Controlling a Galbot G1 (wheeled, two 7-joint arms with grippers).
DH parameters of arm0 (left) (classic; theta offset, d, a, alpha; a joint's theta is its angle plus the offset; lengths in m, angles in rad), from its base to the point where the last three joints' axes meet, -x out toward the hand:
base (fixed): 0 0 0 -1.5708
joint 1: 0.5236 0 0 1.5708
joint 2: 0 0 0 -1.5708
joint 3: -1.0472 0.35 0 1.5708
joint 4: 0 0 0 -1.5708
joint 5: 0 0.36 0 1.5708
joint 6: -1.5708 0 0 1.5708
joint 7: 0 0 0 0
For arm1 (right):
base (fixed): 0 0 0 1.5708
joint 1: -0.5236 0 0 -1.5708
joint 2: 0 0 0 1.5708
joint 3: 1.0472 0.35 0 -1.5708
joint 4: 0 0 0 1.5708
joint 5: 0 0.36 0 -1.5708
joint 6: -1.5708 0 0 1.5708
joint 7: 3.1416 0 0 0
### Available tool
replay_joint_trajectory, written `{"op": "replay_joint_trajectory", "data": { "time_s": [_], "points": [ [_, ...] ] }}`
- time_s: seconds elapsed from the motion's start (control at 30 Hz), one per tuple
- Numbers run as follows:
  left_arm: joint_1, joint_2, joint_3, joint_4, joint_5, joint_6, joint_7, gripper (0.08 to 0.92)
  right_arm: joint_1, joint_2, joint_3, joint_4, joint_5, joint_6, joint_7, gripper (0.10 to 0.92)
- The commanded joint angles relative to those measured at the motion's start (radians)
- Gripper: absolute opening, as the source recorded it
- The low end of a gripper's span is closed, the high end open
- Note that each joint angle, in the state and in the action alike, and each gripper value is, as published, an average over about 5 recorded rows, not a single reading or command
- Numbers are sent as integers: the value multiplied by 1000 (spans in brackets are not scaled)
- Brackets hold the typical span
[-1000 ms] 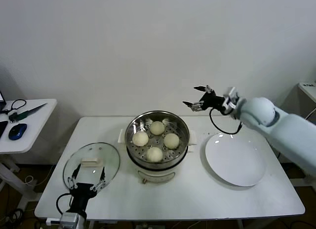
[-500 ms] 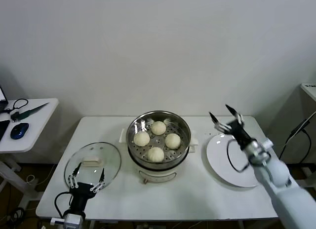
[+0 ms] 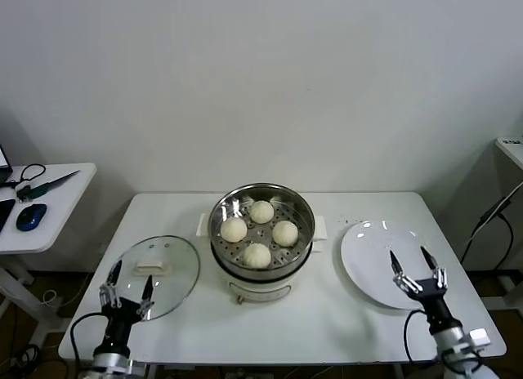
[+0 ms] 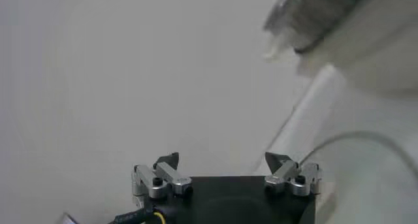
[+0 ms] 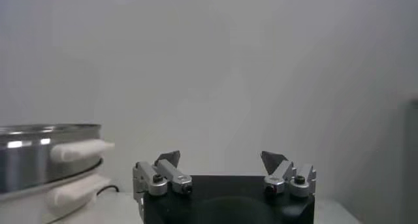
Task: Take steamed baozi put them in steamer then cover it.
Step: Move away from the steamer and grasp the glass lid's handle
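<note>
Centrally, four steamed baozi (image 3: 259, 233) sit in the steamer (image 3: 261, 269), between the open, empty left hand (image 3: 126, 287) and right hand (image 3: 416, 269).

black left gripper (image 3: 124, 286), silver-jointed black right gripper (image 3: 415, 270), black cables

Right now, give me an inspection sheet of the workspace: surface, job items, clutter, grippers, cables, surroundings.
Surface: white table, level.
Job items: four baozi sit in the steamer, mid-table; steamer uncovered. Glass lid lies flat on the table to the steamer's left.
Clutter: white plate, bare, to the steamer's right.
Grippers: left gripper open, empty, at the near edge by the lid; right gripper open, empty, over the plate's near edge.
Cables: black cable loops beside the right wrist.
Surroundings: side table far left with a mouse; plain wall behind.
</note>
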Motion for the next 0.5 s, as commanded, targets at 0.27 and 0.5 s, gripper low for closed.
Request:
{"op": "replay_joint_trajectory", "data": {
  "time_s": [0.27, 0.5],
  "points": [
    [-136, 34, 22, 318, 527, 17, -177, 823, -155, 155, 53, 18, -33, 63, -5, 823],
    [-254, 27, 38, 466, 561, 23, -197, 823, -186, 164, 62, 19, -27, 86, -8, 823]
  ]
}}
